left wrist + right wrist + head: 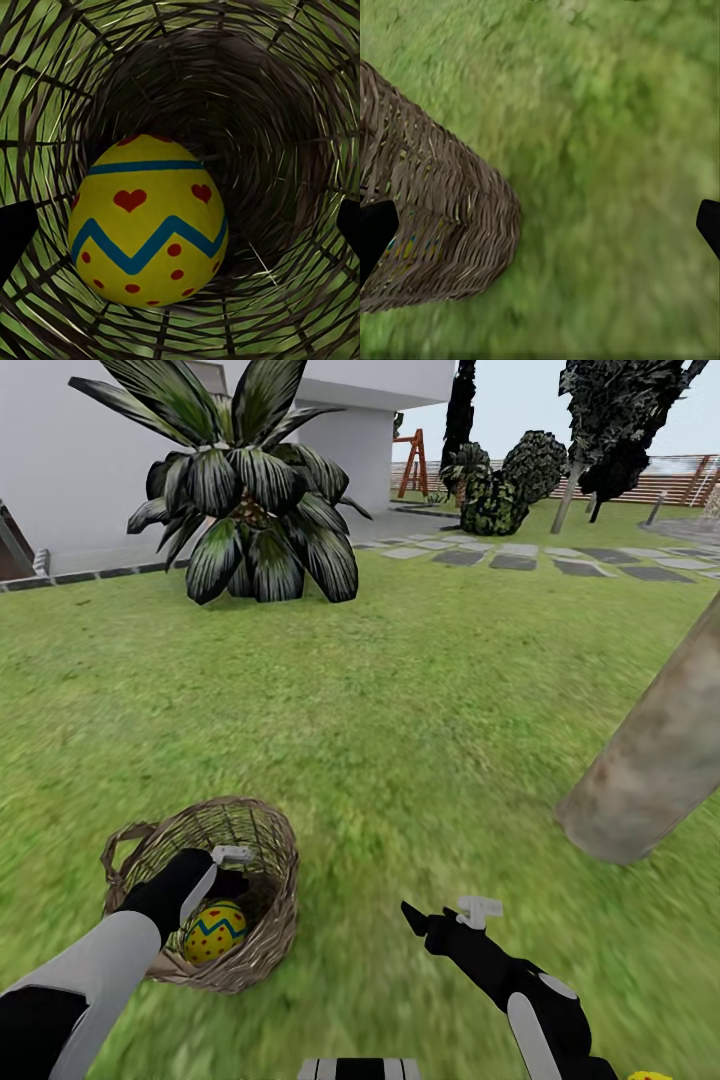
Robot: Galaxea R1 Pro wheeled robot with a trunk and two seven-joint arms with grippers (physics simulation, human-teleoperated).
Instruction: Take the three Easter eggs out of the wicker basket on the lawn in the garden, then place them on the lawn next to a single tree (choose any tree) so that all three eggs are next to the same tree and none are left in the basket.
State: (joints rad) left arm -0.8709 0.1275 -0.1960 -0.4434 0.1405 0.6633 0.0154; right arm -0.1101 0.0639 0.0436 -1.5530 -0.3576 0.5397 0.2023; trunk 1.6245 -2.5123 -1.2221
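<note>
Mottled green lawn (400, 690) under a bowl-shaped twig wicker basket (265, 950), left gripper (180, 225) spread around its glossy zigzag-banded egg (148, 221).

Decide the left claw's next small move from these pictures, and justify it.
Probably close on the egg: the left claw is inside the wicker basket, its jaws apart on either side of the egg, nothing held.

Two-tone arms ending in black grippers

Each forearm is clad in pale grey-white shells over black segments. The left gripper (222, 870) and right gripper (440, 920) are finished in matt black, each topped by a small white T-shaped bracket. A black-and-white striped panel is seen at the head view's lower edge.
</note>
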